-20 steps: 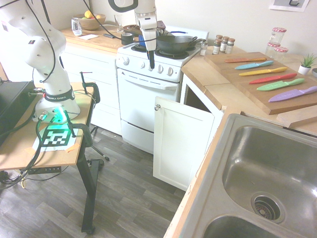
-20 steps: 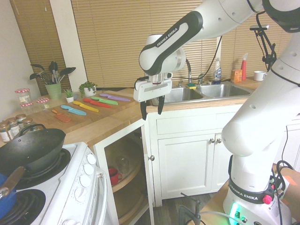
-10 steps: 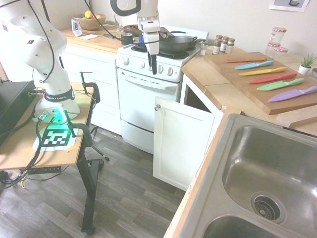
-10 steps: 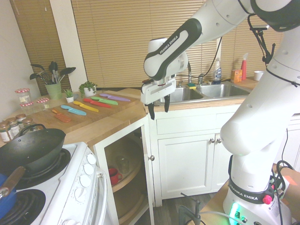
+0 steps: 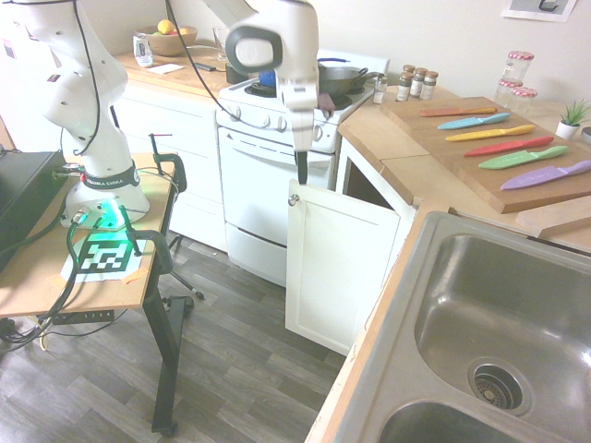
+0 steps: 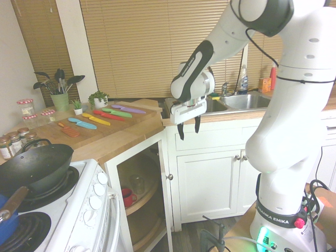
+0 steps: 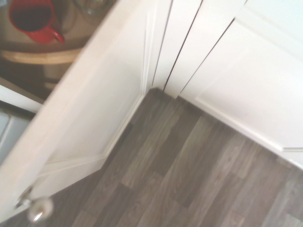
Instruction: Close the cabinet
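- Beside the oven [image 5: 277, 175], the cabinet door [image 5: 340, 268] is standing ajar; a badly angled push could be swinging it wider.
- Near its knob [image 6: 170, 177], the tool [image 6: 189, 135] is hanging with fingers apart, gripping nothing; descending too close could be striking the door's top edge.

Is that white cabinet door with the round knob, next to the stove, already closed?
No, the cabinet door juts out, leaving a red mug visible inside.
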`<state>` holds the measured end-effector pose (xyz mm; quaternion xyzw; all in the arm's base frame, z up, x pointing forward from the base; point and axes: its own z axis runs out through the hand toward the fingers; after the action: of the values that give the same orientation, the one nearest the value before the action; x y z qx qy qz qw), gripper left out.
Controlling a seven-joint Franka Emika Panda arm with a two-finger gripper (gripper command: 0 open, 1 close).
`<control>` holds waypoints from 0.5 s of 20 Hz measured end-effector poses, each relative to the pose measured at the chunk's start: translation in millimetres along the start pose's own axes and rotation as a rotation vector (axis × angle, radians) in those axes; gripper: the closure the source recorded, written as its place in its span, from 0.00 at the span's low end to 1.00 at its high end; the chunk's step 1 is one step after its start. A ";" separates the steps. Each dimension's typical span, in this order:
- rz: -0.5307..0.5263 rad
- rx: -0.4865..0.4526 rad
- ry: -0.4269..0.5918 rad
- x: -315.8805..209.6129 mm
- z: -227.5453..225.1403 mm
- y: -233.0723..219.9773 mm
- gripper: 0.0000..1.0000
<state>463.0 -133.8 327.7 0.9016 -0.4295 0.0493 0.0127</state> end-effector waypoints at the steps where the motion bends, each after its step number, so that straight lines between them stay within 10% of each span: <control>1: -0.001 0.001 -0.012 3.4 13.2 -2.5 0.00; 10: 0.014 -0.010 -0.134 30.2 127.8 -36.5 0.00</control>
<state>520.1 -142.5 204.4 0.8997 -0.4361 -0.0131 -0.0120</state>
